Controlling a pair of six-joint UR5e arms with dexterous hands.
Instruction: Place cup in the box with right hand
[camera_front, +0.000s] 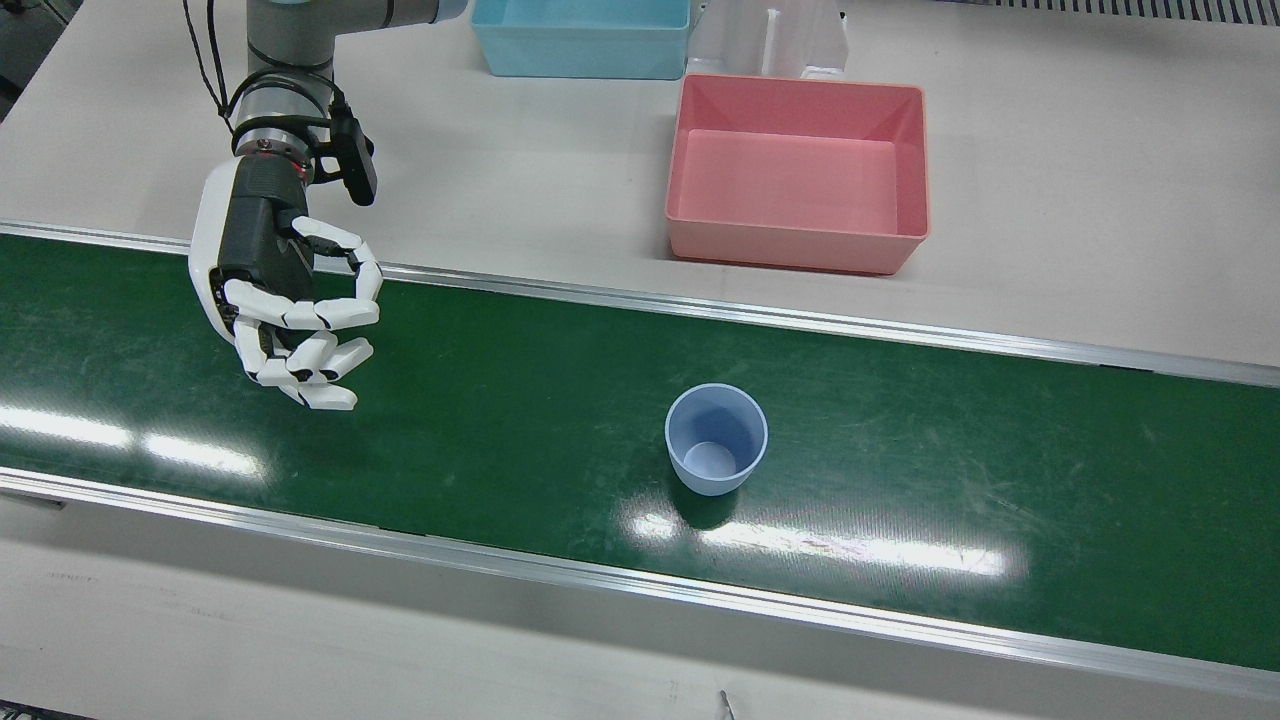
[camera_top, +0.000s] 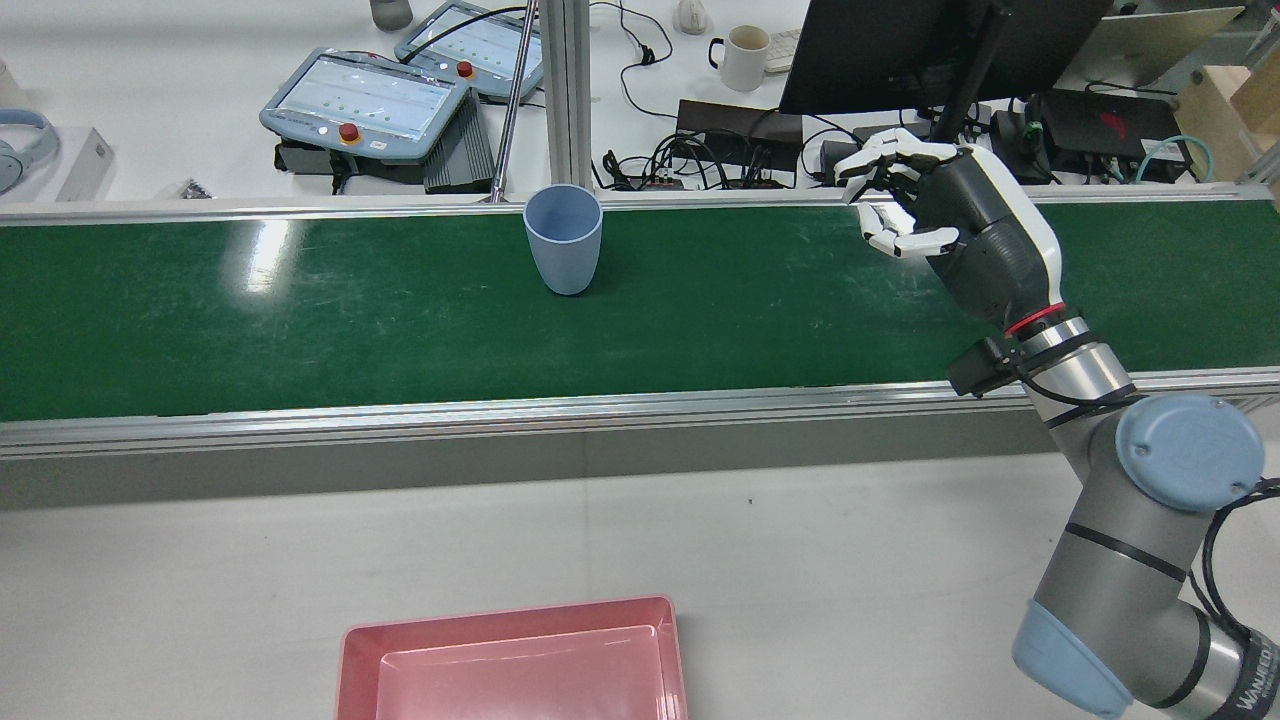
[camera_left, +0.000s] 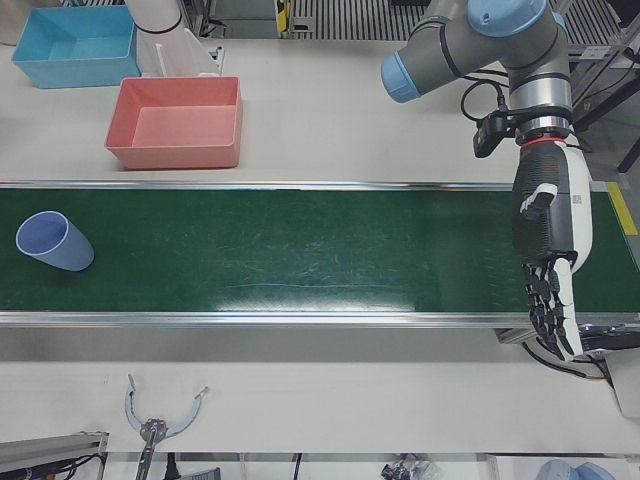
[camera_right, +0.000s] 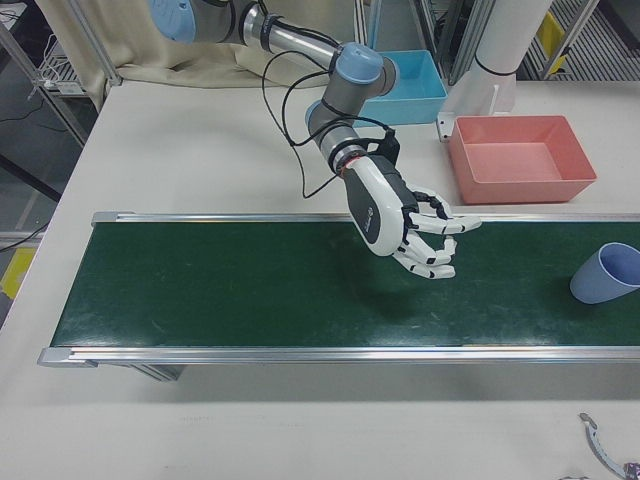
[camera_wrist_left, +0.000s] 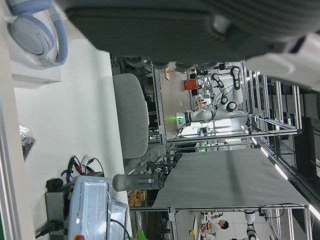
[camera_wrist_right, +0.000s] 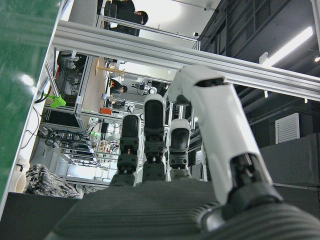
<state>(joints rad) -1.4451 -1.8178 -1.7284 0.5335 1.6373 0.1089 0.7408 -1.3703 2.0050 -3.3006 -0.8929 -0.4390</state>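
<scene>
My right hand (camera_front: 285, 300) hangs over the belt (camera_front: 520, 400) with fingers curled loosely apart, holding nothing; the cup (camera_front: 716, 439) stands upright on the belt well off to its side, untouched. The pink box (camera_front: 797, 170) sits on the table beyond the belt, farther across still, so I judge this the reach: next I must travel along the belt to the cup, open wider and wrap its wall. My left hand (camera_left: 548, 265) hangs at the belt's far end, fingers pointing forward; whether they are spread, I cannot tell.

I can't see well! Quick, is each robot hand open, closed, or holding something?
Right robot hand: open, fingers curled but apart, holding nothing.
Left robot hand: open, fingers pointing forward, holding nothing.
</scene>
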